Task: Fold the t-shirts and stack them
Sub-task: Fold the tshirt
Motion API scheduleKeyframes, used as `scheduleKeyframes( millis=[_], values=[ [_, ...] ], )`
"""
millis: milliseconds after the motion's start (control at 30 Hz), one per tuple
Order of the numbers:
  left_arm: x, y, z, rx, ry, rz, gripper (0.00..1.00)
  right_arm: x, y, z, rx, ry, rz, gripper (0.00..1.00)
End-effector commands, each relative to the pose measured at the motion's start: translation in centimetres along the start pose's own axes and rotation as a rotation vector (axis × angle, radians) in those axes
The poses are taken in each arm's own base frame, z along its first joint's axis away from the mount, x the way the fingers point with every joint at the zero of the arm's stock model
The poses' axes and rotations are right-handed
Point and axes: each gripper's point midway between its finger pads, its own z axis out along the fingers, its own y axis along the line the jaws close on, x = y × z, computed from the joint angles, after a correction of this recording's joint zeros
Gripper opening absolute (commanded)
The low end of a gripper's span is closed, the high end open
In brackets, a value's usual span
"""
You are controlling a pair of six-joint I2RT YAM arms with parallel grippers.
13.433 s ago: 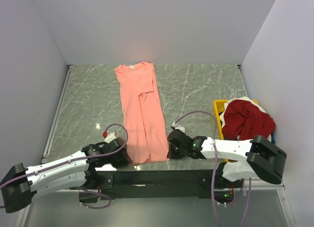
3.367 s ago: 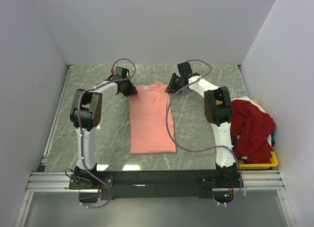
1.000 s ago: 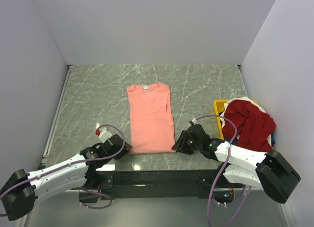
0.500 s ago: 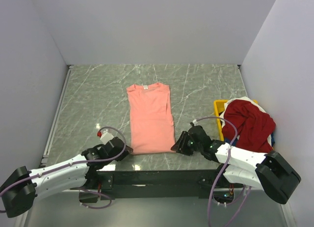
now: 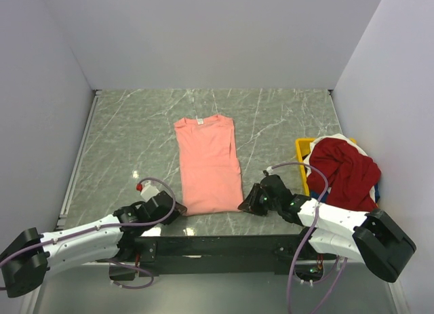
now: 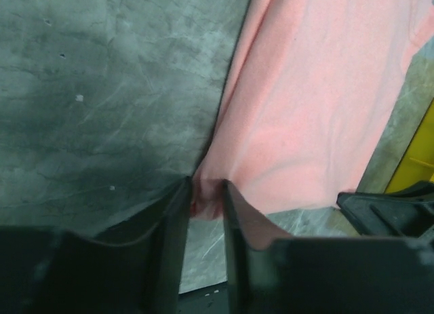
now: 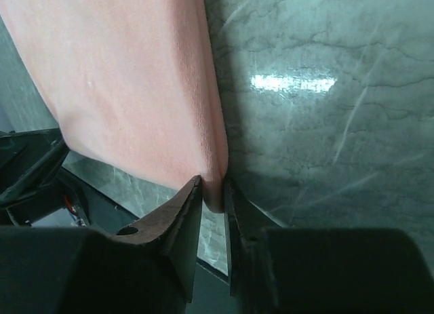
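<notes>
The left arm's fingers (image 6: 169,226) are clenched on the near left corner of the folded salmon-pink cloth t-shirt (image 5: 207,165). The right arm's fingers (image 7: 180,226) are pinching its near right corner. The shirt lies flat mid-desk, collar to the far side, on the grey marbled desk (image 5: 122,138). To the right a crumpled deep red t-shirt (image 5: 342,168) is heaped over a yellow plastic bin (image 5: 300,150), well apart from the fingers. A few seconds earlier both arms reached to the collar end; now they lie low at the hem. The red heap hides most of the bin.
</notes>
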Motion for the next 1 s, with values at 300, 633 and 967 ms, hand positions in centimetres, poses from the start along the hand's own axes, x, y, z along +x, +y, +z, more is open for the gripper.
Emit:
scheduleKeyframes(
  millis=[300, 633, 967],
  values=[
    [0.8, 3.2, -0.8, -0.088, 0.044, -0.01, 0.45, -0.9, 0.5, -0.5, 0.011, -0.039, -0.03, 0.08],
    [2.0, 3.6, 0.1, -0.072, 0.084, -0.05, 0.4, -1.0, 0.8, -0.6, 0.01, -0.037, -0.04, 0.04],
    [0.8, 2.1, -1.0, -0.06, 0.048, -0.019, 0.01, -1.0, 1.5, -1.4, -0.014, -0.034, -0.055, 0.0]
  ],
)
